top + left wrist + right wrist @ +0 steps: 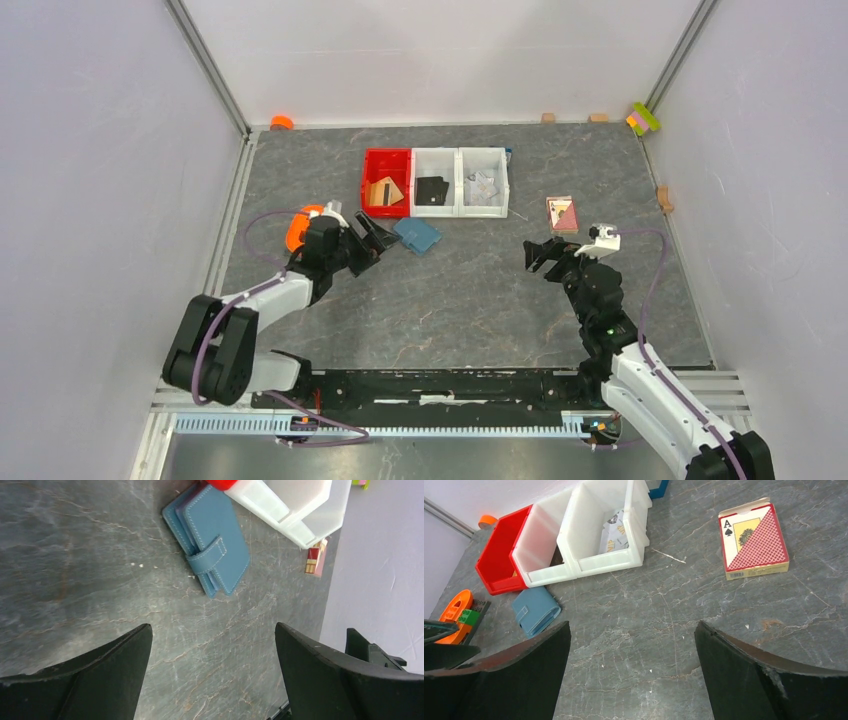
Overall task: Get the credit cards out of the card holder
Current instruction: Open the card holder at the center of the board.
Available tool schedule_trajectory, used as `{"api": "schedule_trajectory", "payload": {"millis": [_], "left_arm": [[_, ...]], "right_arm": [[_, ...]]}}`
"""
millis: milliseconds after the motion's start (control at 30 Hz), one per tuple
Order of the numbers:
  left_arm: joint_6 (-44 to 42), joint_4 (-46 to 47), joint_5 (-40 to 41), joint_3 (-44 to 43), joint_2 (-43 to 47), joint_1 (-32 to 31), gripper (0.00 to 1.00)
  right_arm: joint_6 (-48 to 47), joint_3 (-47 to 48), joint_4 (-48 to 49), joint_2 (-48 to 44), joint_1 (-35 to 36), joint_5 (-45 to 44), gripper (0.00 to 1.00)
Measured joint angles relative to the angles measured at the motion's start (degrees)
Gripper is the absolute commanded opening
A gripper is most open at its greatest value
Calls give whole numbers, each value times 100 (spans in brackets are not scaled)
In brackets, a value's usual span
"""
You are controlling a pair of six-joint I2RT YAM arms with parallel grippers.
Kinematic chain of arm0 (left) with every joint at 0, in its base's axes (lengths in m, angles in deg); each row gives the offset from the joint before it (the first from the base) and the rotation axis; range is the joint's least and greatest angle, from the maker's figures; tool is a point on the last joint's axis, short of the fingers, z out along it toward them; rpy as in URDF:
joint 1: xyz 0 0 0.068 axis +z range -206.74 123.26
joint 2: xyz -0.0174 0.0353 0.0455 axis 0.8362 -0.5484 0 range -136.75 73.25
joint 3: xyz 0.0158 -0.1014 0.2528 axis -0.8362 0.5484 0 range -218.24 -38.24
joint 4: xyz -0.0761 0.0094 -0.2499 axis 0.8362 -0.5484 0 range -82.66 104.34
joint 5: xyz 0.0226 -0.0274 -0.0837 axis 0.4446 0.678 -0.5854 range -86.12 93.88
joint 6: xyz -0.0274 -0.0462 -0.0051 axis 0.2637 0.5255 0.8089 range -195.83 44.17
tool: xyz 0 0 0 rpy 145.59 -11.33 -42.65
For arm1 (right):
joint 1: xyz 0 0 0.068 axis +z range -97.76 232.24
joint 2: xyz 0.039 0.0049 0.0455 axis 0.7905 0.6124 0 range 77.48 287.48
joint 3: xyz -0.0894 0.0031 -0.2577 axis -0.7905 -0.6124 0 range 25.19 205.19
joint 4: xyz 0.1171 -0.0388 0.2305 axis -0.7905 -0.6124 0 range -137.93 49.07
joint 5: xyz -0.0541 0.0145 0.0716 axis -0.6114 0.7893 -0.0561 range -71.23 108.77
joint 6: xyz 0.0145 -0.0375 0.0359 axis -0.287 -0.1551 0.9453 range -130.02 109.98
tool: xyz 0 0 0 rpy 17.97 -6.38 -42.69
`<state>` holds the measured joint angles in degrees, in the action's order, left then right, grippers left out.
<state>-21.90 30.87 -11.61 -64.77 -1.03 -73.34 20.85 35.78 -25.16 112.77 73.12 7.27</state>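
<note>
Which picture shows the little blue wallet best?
The left wrist view: the blue wallet is close and large, stitching and closed strap clear. The top view shows it tiny by the red bin; the right wrist view, small at the left.

light: bright, even, diffuse | shadows: faint, soft | focus: sharp | edges: mild wide-angle distortion
</note>
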Motion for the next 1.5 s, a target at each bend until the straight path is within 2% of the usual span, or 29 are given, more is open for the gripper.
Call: {"api": "schedule_trajectory", "payload": {"millis": [233,533,700,767,800,967,1000,1200,1233,1400,1467,1500], "left_arm": [[-28,-151,352,-682,-752,-505,95],[-44,-295,636,-1255,-1775,-706,90],[-72,-291,645,-1668,-2188,-772,79],[-114,-293,643,-1797,-2328,-798,51],[-190,-302,643,-1869,-2406,-815,41],[-485,-387,544,-2059,-2761,-841,6],[-535,-437,505,-2120,-2796,-839,3],[-968,-769,304,-2347,-2741,-918,2],[-1067,-905,291,-2363,-2680,-975,2],[-1615,-1753,446,-2769,-2343,-1593,2],[-1775,-1906,492,-2887,-2173,-1805,9],[-1827,-1967,522,-2905,-2105,-1847,21]], "right_arm": [[39,17,-2,105,0,103,98],[39,22,0,157,0,111,98],[63,22,0,247,0,111,98],[72,24,0,273,0,111,98],[76,22,-2,282,2,111,98],[83,22,7,317,2,153,98],[83,22,15,319,2,181,98],[28,22,457,542,0,800,99],[2,31,525,640,0,940,95],[-175,203,732,1283,2,1847,91],[-216,247,892,1515,2,2197,92],[-227,249,955,1598,2,2319,92]]}}
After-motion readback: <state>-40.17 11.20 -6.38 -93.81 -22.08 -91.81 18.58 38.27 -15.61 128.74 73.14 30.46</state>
